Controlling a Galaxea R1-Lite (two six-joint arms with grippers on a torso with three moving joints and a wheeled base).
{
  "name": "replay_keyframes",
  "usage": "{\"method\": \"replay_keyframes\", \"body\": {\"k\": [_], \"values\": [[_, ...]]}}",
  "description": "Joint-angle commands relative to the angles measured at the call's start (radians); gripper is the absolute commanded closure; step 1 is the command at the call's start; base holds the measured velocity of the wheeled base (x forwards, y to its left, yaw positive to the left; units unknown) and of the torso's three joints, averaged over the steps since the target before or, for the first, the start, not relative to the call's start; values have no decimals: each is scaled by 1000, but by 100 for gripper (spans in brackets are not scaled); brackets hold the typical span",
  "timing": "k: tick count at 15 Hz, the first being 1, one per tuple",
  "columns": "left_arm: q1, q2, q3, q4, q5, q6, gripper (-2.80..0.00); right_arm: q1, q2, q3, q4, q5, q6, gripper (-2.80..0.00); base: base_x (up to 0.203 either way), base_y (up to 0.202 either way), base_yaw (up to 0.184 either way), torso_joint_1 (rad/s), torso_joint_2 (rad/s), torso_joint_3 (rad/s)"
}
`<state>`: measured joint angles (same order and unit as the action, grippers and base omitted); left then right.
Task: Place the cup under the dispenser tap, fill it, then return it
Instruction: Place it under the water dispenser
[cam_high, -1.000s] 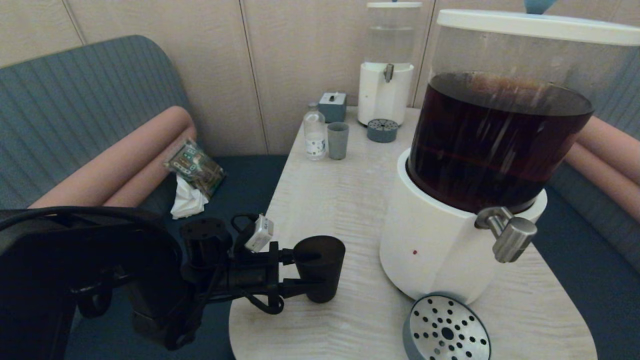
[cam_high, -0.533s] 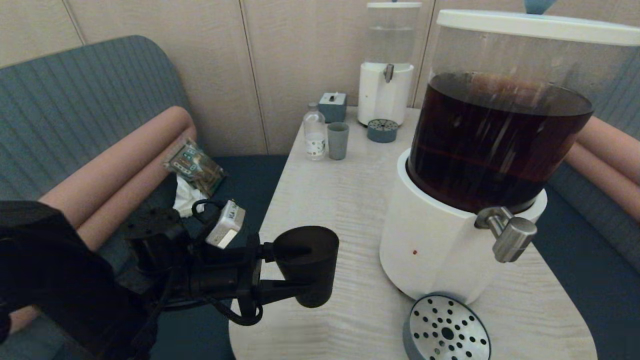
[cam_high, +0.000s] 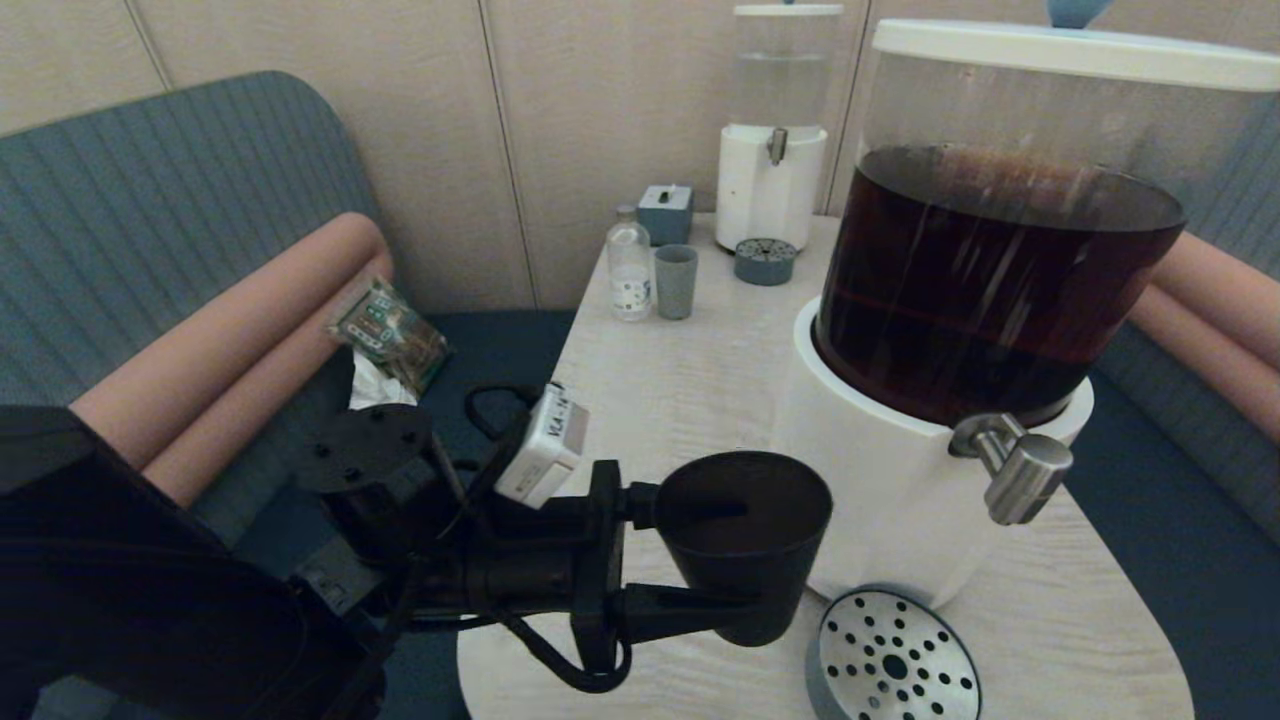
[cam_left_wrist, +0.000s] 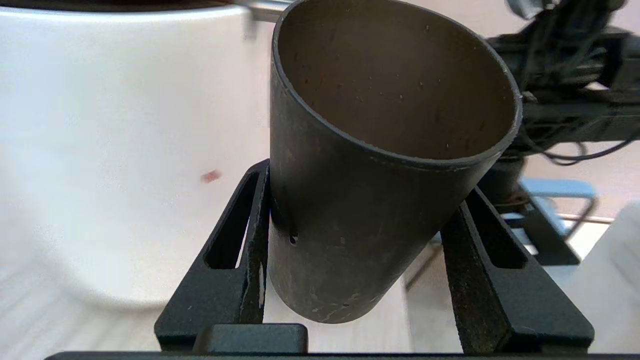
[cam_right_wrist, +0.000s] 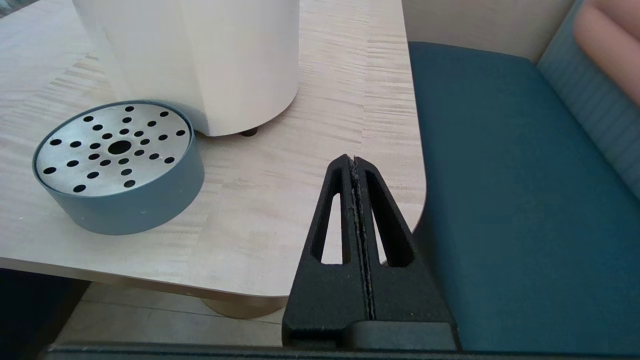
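The matte black cup (cam_high: 742, 545) hangs above the table, held by my left gripper (cam_high: 715, 560), which is shut on its sides. Seen from the left wrist, the cup (cam_left_wrist: 360, 200) leans between the two black fingers (cam_left_wrist: 240, 235), its mouth empty. It sits just left of the big dispenser's white base (cam_high: 880, 500). The steel dispenser tap (cam_high: 1018, 468) sticks out to the right, above a round perforated drip tray (cam_high: 893, 658). My right gripper (cam_right_wrist: 354, 165) is shut and empty, parked by the table's near right corner.
At the table's far end stand a small white dispenser (cam_high: 772, 180), its small drip tray (cam_high: 765, 262), a grey-blue cup (cam_high: 676, 281), a clear bottle (cam_high: 629, 268) and a small grey box (cam_high: 665, 212). Blue seats flank the table; a packet and tissue (cam_high: 385, 345) lie on the left one.
My left gripper has lifted the cup off the table and carried it right, towards the big dispenser and the drip tray. The right arm has not moved.
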<state>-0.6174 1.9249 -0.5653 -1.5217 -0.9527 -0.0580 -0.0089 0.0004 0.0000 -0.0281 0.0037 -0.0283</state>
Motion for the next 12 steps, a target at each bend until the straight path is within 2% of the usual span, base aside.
{"method": "replay_keyframes", "body": {"k": [1,6,12], "values": [[-49,75,-36,-8,0,-5,0,0,0,9,-1,1,-1,0,0,0,0,0,0,0],[-96,211,-129,-8,3,-4,0,0,0,9,-1,1,-1,0,0,0,0,0,0,0],[-132,233,-179,-8,15,-5,0,0,0,9,-1,1,-1,0,0,0,0,0,0,0]]}}
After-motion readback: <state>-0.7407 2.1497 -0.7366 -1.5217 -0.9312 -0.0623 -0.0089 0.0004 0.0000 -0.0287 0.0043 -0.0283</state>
